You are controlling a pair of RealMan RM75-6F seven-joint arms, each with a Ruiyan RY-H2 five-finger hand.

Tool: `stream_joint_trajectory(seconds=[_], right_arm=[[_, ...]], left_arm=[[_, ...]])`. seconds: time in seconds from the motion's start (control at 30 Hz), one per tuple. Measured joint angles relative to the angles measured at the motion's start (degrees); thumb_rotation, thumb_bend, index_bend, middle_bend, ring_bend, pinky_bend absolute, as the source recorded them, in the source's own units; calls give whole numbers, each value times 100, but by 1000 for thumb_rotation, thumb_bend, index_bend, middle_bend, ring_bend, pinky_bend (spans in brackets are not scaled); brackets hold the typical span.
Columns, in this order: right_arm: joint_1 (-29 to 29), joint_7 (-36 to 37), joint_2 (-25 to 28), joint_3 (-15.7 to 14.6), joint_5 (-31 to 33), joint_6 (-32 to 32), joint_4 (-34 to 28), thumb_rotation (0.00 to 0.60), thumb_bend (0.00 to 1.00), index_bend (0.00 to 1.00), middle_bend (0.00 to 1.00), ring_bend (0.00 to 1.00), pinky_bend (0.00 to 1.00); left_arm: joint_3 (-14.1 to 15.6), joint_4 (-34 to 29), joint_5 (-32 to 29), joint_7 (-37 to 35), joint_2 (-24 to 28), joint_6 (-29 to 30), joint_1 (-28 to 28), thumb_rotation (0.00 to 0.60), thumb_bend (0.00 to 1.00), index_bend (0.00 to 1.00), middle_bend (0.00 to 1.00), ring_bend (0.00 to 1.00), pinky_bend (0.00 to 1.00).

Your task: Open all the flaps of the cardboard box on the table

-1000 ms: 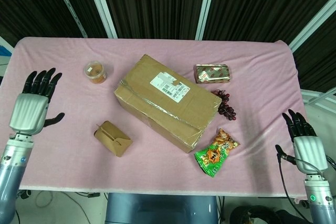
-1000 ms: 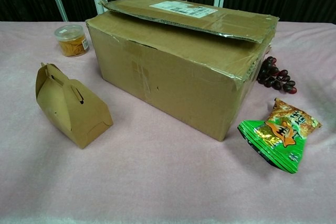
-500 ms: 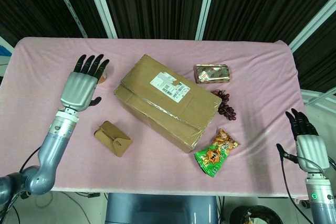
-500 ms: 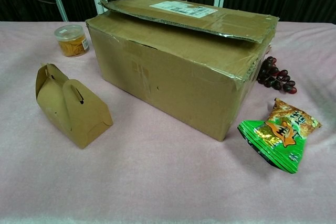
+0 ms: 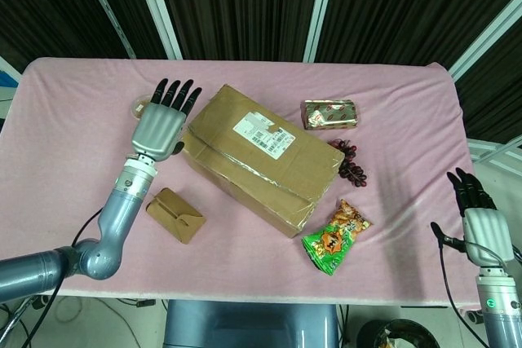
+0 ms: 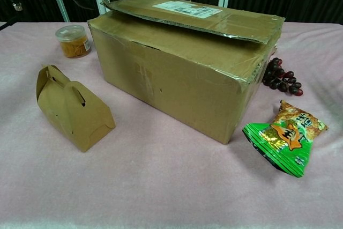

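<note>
The cardboard box (image 5: 259, 156) lies mid-desk, its top flap slightly ajar. The left hand (image 5: 161, 124) hovers just beside its left end, fingers spread, holding nothing. The right hand (image 5: 479, 213), far right of the box, is also spread and empty.

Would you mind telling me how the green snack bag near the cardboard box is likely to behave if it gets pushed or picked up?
The green crinkled snack bag looks puffy and thin-walled, so it is probably light and would slide easily on the pink tablecloth. Its glossy film suggests it may be slippery, and it would likely crumple rather than hold its shape.
</note>
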Motion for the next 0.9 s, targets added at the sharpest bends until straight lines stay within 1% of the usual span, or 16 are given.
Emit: stream_joint_trajectory(seconds=[0.53, 0.6, 0.77, 0.9], right_arm=[[7, 197, 50, 37, 123, -106, -60, 600, 325, 0, 0, 0, 211], [9, 228, 58, 45, 154, -132, -68, 600, 325, 0, 0, 0, 211], [18, 284, 74, 57, 204, -193, -100, 600, 325, 0, 0, 0, 211], [23, 310, 83, 66, 234, -221, -107, 600, 324, 0, 0, 0, 211]], left_arm=[[117, 917, -345, 169, -644, -216, -702, 600, 168, 0, 0, 0, 0], [143, 1047, -368, 172, -726, -238, -779, 600, 182, 0, 0, 0, 0], [181, 1319, -231, 111, -855, -234, -943, 600, 204, 0, 0, 0, 0], [179, 1377, -137, -10, -890, -228, -1035, 600, 209, 0, 0, 0, 0]])
